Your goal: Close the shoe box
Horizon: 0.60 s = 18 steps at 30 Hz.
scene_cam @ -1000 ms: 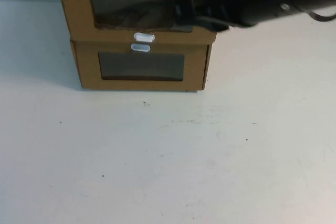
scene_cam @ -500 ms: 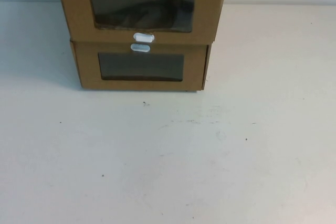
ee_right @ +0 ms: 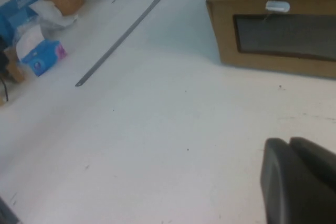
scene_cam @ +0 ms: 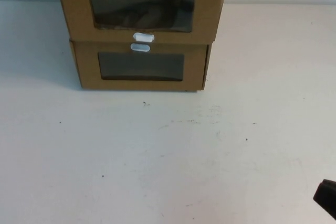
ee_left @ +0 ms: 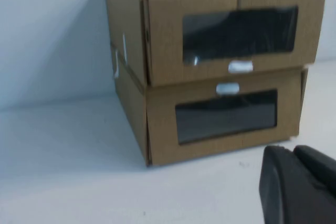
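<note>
Shoe box (scene_cam: 142,9) sits stacked on a similar cardboard box (scene_cam: 140,66) at the table's (scene_cam: 168,156) far edge, its front flush. White pull tab (scene_cam: 143,37) lies at its lower edge. Right hand (scene_cam: 326,198) shows at the near right corner; left hand (ee_left: 299,187) is low, away from the boxes. Neither holds anything; finger opening cannot be determined.

Shoe box (scene_cam: 142,8) atop similar box (scene_cam: 140,66)

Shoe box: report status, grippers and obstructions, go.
Left gripper low on the table, facing the boxes, holding nothing. Right gripper near the table's front right, off the boxes. Shoe box atop the lower box, front flush. Nothing blocking.
</note>
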Tool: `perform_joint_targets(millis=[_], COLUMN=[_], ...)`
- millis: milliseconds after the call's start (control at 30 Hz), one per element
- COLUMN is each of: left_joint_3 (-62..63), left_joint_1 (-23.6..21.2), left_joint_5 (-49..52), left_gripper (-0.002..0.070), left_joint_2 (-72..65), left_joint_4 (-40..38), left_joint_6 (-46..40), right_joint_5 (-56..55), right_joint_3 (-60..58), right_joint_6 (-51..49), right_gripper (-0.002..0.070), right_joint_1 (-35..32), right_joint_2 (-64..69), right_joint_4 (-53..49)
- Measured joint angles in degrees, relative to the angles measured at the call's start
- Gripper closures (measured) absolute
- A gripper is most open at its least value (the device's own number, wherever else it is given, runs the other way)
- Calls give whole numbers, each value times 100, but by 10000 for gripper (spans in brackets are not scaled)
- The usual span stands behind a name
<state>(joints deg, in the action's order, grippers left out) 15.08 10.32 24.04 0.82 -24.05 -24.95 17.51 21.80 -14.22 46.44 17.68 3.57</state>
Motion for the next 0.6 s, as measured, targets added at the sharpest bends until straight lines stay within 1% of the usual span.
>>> perform_joint_targets(millis=[67, 167, 233, 400, 533, 600], left_joint_3=[-338, -728, -938, -1415, -1647, -1658], left_joint_1=[0, 0, 0, 0, 0, 0], left_joint_5=[-44, -449, -647, -697, -619, -463], left_gripper=[677, 677, 677, 677, 677, 677], left_joint_2=[0, 0, 0, 0, 0, 0], left_joint_4=[0, 0, 0, 0, 12, 12], left_joint_6=[0, 0, 0, 0, 0, 0], right_joint_5=[-589, -1442, -1751, -1960, -1937, -1751], right_joint_3=[-445, -1119, -1441, -2028, -2309, -2326], right_joint_6=[4, 14, 14, 14, 14, 14], right_gripper=[687, 687, 687, 687, 687, 687], right_joint_1=[0, 0, 0, 0, 0, 0], right_joint_2=[0, 0, 10, 10, 10, 10], right_joint_4=[0, 9, 19, 37, 37, 42])
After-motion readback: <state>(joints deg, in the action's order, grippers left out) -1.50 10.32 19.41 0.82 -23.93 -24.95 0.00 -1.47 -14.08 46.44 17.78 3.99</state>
